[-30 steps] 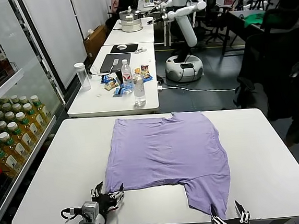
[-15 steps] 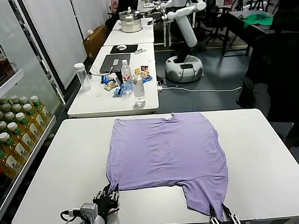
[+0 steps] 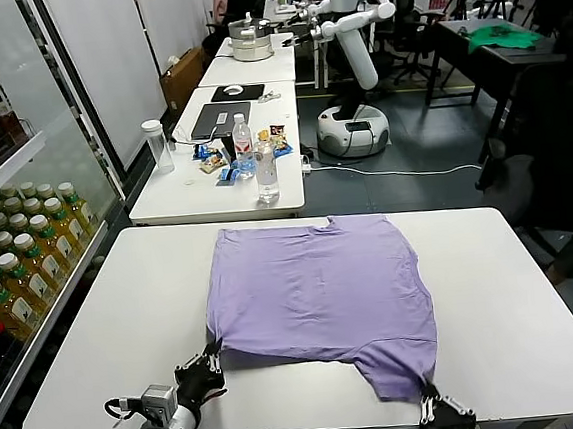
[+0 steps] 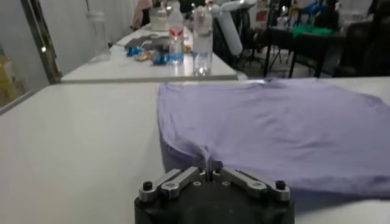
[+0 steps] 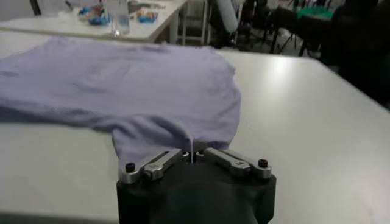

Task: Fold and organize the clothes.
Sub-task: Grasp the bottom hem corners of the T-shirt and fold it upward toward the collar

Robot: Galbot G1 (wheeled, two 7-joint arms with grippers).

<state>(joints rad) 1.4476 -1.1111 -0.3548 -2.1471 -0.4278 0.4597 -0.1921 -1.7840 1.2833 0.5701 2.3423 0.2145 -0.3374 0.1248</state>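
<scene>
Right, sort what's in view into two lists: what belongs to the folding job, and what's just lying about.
Part of the job:
- purple T-shirt, spread on the white table
- left claw, shut on the shirt's near left corner
- right claw, shut on its near right corner

Just lying about:
- water bottles, on the far table
- snack packets
- laptop
- shelved drinks

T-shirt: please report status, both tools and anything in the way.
Left tool shut on T-shirt near-left corner. Right tool shut on near-right sleeve edge. Shirt flat on white table, both corners pinched up. Nothing blocking.
</scene>
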